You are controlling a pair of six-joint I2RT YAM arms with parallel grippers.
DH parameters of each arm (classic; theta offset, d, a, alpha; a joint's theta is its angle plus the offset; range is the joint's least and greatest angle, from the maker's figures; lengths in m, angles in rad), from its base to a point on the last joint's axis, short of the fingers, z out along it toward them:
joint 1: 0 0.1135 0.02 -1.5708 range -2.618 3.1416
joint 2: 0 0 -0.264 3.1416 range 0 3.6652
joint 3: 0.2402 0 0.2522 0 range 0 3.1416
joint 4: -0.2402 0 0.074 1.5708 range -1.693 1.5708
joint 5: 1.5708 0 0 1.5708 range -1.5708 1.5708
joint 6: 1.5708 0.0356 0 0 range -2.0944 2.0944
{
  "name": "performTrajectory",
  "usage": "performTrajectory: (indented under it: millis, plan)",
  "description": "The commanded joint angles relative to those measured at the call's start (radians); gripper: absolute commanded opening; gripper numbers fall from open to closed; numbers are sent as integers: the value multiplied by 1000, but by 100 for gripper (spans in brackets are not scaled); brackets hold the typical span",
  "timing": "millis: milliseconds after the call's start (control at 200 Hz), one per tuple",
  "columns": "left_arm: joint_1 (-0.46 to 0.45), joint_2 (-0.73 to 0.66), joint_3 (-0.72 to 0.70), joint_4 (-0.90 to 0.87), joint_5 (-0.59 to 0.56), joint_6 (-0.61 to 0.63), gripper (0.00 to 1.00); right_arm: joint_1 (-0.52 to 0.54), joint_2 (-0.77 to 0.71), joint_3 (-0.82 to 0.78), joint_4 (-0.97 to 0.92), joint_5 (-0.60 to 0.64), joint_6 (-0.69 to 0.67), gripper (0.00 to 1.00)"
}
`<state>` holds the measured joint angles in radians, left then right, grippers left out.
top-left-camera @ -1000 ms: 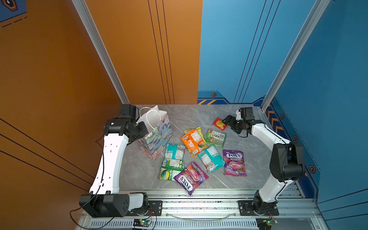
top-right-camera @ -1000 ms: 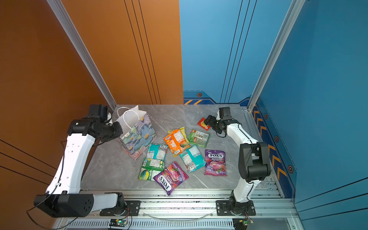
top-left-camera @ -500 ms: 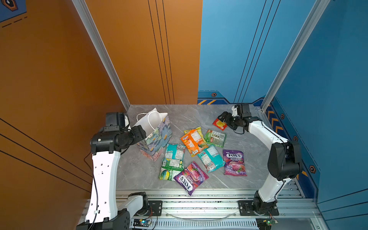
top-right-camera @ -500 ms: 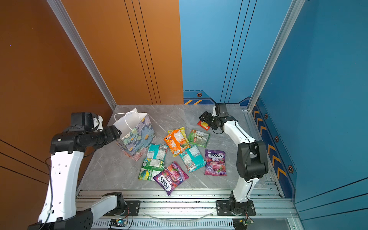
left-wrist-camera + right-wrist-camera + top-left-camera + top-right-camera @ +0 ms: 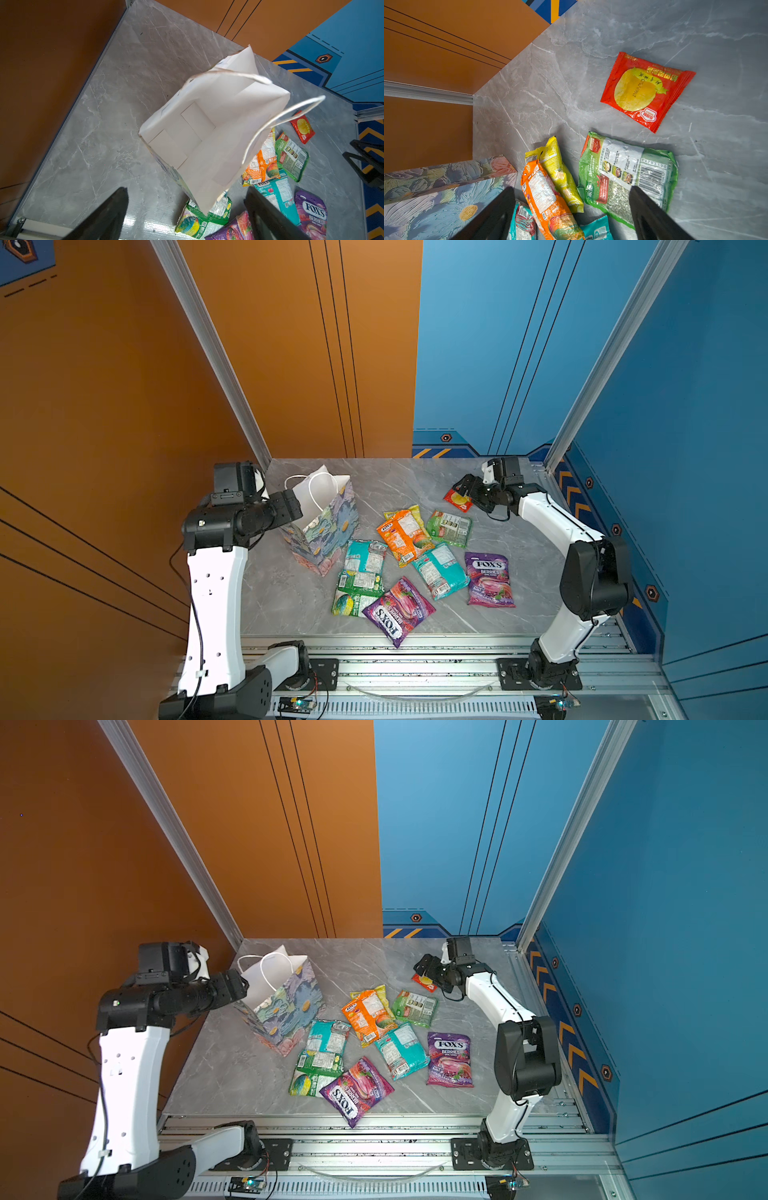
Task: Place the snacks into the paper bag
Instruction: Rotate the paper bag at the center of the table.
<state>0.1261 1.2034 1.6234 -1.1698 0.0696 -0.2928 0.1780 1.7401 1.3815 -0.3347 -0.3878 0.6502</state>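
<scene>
The paper bag point(image 5: 328, 526) with its flower print stands at the back left, leaning, its mouth open; its white inside point(image 5: 207, 128) shows no packet. My left gripper point(image 5: 186, 190) hangs open just left of the bag's rim, holding nothing. The snacks lie flat to the right: orange point(image 5: 402, 537), yellow point(image 5: 411, 512), green point(image 5: 449, 527), two teal point(image 5: 441, 574) point(image 5: 365, 558), another green point(image 5: 356, 595), two purple FOX'S point(image 5: 488, 578) point(image 5: 397, 614). A small red packet point(image 5: 457, 501) lies apart at the back right. My right gripper point(image 5: 467, 489) is open well above it, empty.
The grey marble table point(image 5: 395, 481) is boxed in by an orange wall on the left and blue walls at the back and right. An aluminium rail point(image 5: 415, 649) runs along the front edge. Bare tabletop lies left of and in front of the bag.
My left gripper has opened and drawn back to the left from the bag's rim; the bag stays standing. My right gripper has shifted slightly towards the red packet.
</scene>
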Motion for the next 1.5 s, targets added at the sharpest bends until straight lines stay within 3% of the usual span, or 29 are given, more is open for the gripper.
performTrajectory:
  millis: [0,495,781,801,976,1236,1491]
  plan:
    - [5,44,43,6,-32,73,89,-6,-65,-9,-46,29,-32,87]
    - [-17,194,100,6,-143,185,88,-14,-89,-26,-55,27,-32,87]
    - [-5,291,151,2,-94,209,87,-6,-73,-21,-55,-27,-44,82]
    - [-4,297,151,3,-94,210,83,-5,-73,-21,-57,-29,-45,82]
    - [9,337,162,-1,-74,213,75,13,-55,-14,-64,-51,-55,77]
    - [33,352,154,-4,-50,210,56,75,-13,-14,-72,-92,-70,73]
    - [57,325,116,-7,13,196,27,151,68,1,-68,-179,-93,73]
